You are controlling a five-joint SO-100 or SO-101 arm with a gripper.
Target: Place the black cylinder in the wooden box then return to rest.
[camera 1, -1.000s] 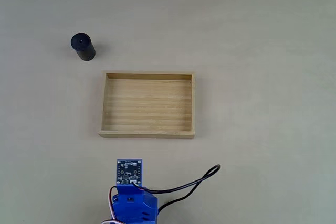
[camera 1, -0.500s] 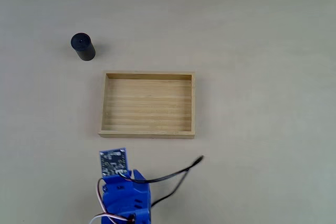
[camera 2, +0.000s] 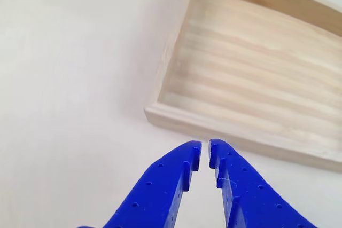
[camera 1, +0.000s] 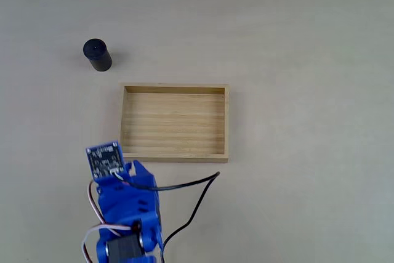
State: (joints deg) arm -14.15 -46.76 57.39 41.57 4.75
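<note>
Arm (camera 1: 123, 207) now further left, closed empty hand (camera 2: 204, 150) near wooden box (camera 2: 176, 118) corner.

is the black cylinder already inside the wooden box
No, in the fixed view the black cylinder stands on the table outside the wooden box.

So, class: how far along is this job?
Nothing is done yet: the cylinder stands on the table beyond the box, which holds nothing. In hand: the gripper, shut on nothing, hangs near the box's corner. Left: grasping, placing, returning to rest.
</note>
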